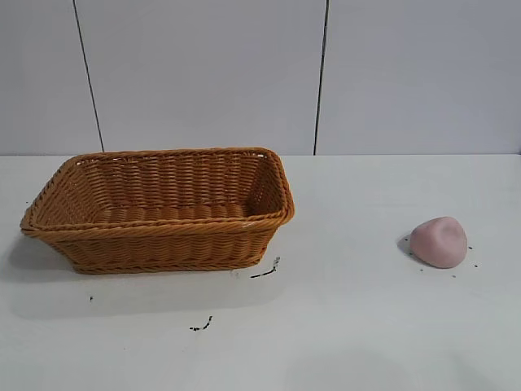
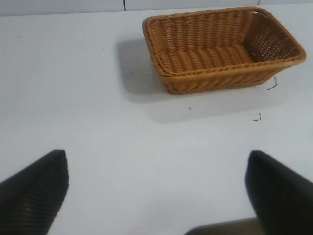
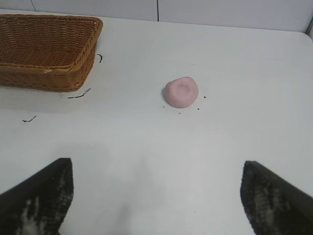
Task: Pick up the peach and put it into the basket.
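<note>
Nothing done yet: every step of the task looks outstanding.
Tabletop: plain white tabletop (image 1: 358, 326), a few black specks.
Basket: large rectangular orange-brown woven wicker basket (image 1: 163, 232), nothing inside.
Left claw: left claw (image 2: 156, 188) spread wide, short of the basket, holding nothing.
Right claw: right claw (image 3: 156, 196) spread wide, facing the fruit, not touching.
Peach: small matte pale-pink rounded peach (image 1: 439, 242) lies on the tabletop, well apart from the basket; reach, grasp, carry and drop remain.

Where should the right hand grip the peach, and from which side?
Come from above and close across the peach at its widest middle. It sits alone on the table, dimpled top up, with open space all round. The right hand is open and already faces it.
</note>
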Available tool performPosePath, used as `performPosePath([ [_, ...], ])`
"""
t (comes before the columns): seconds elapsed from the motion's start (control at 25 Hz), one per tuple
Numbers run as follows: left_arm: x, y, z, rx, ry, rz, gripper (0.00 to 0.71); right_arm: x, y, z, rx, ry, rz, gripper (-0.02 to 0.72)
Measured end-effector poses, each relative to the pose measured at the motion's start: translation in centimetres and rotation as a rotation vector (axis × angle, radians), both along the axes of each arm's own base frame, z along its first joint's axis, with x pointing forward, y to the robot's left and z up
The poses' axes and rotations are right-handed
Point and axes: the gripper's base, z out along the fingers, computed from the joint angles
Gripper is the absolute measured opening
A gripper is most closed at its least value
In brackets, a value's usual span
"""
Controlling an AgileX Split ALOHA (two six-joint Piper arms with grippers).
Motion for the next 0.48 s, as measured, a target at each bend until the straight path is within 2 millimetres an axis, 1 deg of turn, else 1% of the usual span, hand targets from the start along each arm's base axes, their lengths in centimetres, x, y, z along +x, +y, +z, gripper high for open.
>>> performPosePath([
  [0.36,0.0,0.0,0.0,0.000,0.000,0.000,0.694,0.1,0.0,0.1,0.000,0.009,0.000,0.643],
  [0.44,0.0,0.0,0.0,0.000,0.000,0.000,0.694,0.9,0.1,0.7,0.013,0.028,-0.008,0.643],
  [0.48,0.0,0.0,0.0,0.000,0.000,0.000,0.694,1.6,0.1,1.3,0.018,0.037,-0.012,0.643],
])
